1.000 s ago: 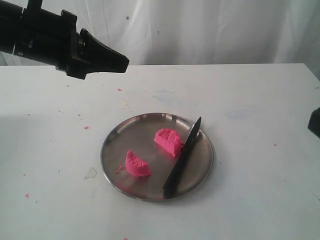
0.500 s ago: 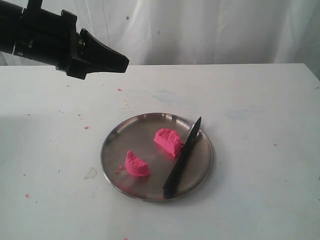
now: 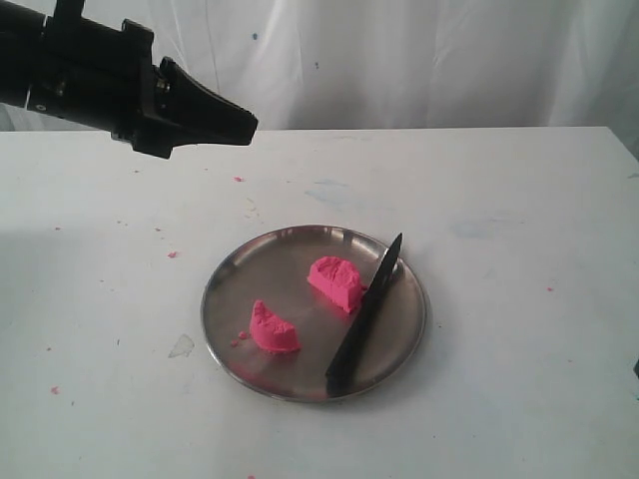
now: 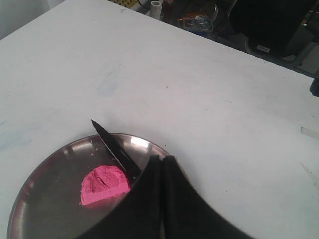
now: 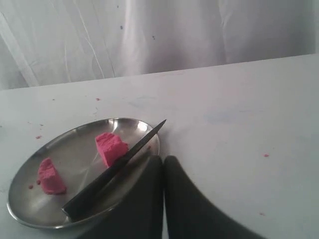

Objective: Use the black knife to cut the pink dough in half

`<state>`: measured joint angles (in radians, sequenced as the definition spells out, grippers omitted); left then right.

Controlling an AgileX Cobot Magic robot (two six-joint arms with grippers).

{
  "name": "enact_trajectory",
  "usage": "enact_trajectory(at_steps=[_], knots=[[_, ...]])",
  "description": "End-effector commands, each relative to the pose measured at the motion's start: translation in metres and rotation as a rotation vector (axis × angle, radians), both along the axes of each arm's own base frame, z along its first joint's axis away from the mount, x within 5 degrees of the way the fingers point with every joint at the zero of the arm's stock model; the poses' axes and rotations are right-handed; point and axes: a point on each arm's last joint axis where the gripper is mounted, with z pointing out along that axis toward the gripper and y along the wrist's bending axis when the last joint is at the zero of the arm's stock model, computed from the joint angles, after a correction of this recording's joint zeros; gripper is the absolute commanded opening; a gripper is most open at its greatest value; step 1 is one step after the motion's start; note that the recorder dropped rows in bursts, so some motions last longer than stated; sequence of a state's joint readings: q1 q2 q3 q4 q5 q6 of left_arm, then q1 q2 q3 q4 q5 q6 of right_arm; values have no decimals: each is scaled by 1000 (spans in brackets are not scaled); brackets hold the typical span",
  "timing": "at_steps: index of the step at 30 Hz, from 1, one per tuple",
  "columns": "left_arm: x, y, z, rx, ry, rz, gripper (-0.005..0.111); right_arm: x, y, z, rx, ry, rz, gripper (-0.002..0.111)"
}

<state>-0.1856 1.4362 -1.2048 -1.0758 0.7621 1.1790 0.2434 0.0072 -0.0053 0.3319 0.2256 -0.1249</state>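
The pink dough lies in two rough half-lumps on the steel plate (image 3: pixel 238 279): one lump (image 3: pixel 335 280) toward the back, the other (image 3: pixel 273 328) toward the front left. The black knife (image 3: pixel 365 315) rests across the plate's right side, tip pointing back, beside the back lump. My left gripper (image 3: pixel 245 125) hangs shut and empty high above the table's back left. The left wrist view shows one dough lump (image 4: pixel 104 185), the knife blade (image 4: pixel 115 151) and the shut gripper (image 4: pixel 161 162). My right gripper (image 5: pixel 163 162) is shut and empty, near the plate (image 5: pixel 30 179), knife (image 5: pixel 117 170) and both lumps (image 5: pixel 110 147) (image 5: pixel 49 176).
Tiny pink crumbs (image 3: pixel 172 254) dot the white table (image 3: pixel 499 200). A white curtain (image 3: pixel 419 60) hangs behind. The table's far right edge (image 3: pixel 629 150) is close to the right arm's side.
The right arm's dark part at the right edge of the exterior view has moved down and mostly out of sight. Dough, knife and left arm have not moved.
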Motion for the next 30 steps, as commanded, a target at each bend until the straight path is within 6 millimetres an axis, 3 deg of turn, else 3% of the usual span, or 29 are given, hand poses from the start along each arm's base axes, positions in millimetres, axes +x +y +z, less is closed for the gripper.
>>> enact_trajectory(at_steps=[1, 16, 20, 24, 30], knots=[[-3, 1, 2, -18, 7, 1, 0, 0, -1, -1, -26, -12, -8, 0], [0, 1, -1, -13, 15, 4, 0, 0, -1, -1, -18, -11, -8, 0], [-1, -4, -1, 107, -89, 42, 0, 0, -1, -1, -18, -11, -8, 0], [-21, -22, 17, 226, -299, 30, 0, 0, -1, -1, -18, -11, -8, 0], [-79, -42, 61, 61, -442, -32, 0, 0, -1, -1, -18, -11, -8, 0]])
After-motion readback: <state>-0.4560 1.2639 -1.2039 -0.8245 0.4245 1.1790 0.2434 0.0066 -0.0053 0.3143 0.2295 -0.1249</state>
